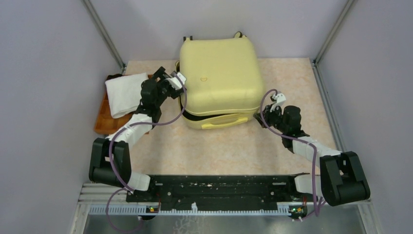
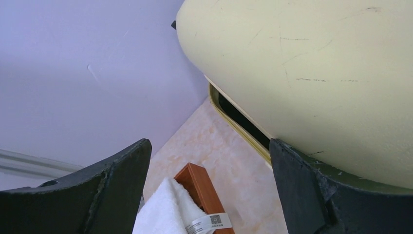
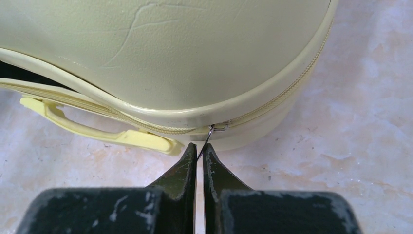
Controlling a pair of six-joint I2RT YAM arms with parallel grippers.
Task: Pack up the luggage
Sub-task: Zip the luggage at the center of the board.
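- Sitting at the far middle of the table (image 1: 219,151), the luggage (image 1: 219,73) lies flat w/ lid down but not sealed: dark gap shows along its near-left edge
- R gripper (image 3: 198,147) is clenched on the thin wire zip pull (image 3: 208,137) at the case's near-right corner, just right of the yellow carry handle (image 3: 97,127)
- L gripper (image 2: 209,146) is spread wide w/ nothing between the fingers; one finger (image 2: 311,195) looks to rest against the shell's left side, by the gap
- Risk: pull is v. thin & held by the tips only, so a tug off-line from the zip track could slip it out
- Risk: w/ lid gaping the zip teeth may not meet, so the slider could jam on the corner curve unless L presses the lid down
- Risk: nothing pins the case, so a hard pull could drag or turn it
- Risk: white towel (image 1: 125,92) lies on a wooden tray (image 1: 103,119) outside the case; zipping now may shut it out. Contents can't be seen
- Writing: towel label (image 2: 209,222) has a QR code + tiny print, unreadable; small mark on lid (image 1: 204,78) too small to read; no brand legible
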